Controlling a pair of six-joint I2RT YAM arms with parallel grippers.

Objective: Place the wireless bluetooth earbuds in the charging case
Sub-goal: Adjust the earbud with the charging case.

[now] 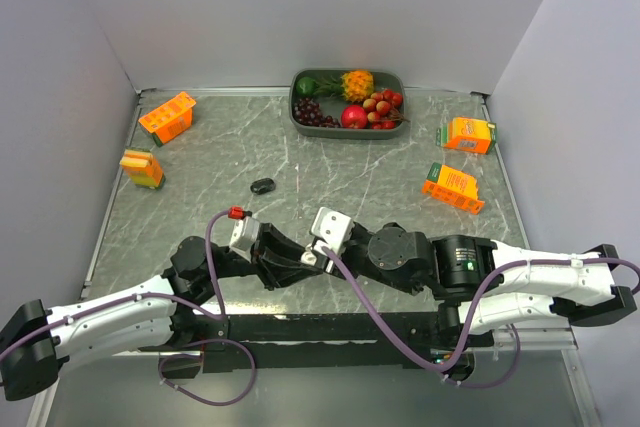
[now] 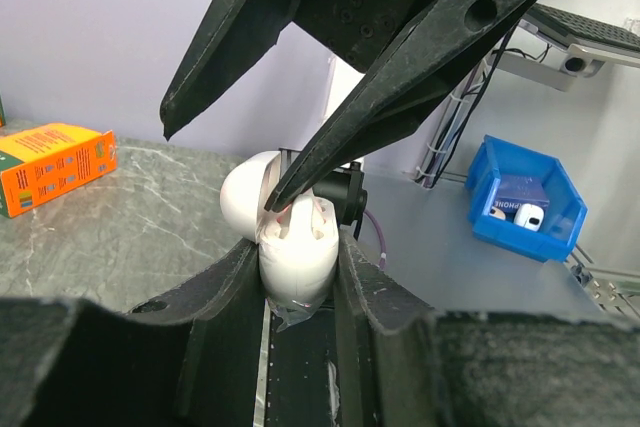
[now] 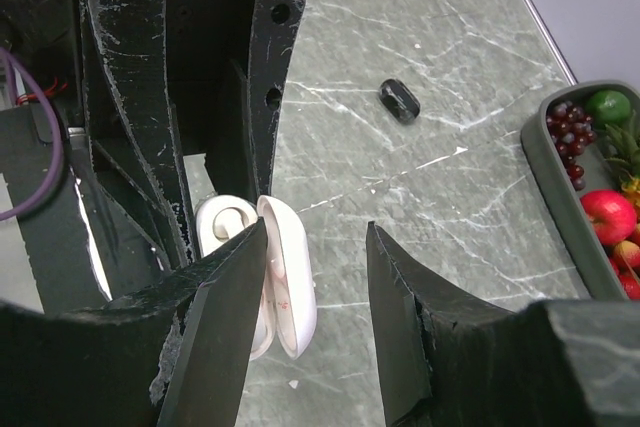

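- A grey marble-patterned table is pictured from above, walled on three sides, with both arms folded low over its near edge.
- The left arm and the right arm are seen reaching inward from opposite sides, their wrists meeting near the middle of the near edge.
- A dark oval tray is set at the far edge, filled with grapes, an apple and other fruit.
- Four orange cartons are scattered around the table: two at far left and two at far right.
- A blue bin holding small items is caught in the left wrist view, on a grey surface beyond the table.
- The left gripper is clamped on the white charging case, which is pinched upright between the two fingers with its lid swung open behind.
- The right gripper is poised over the case with its jaws spread apart and nothing held between them; one fingertip is placed right at the case's open mouth.
- In the right wrist view the open case is shown just beside that gripper's left-hand finger, partly hidden by it.
- Whether any earbuds are seated inside the case cannot be told.
- A small glossy black capsule is left lying on the marble, well apart from both grippers; it cannot be told whether it is a second case.
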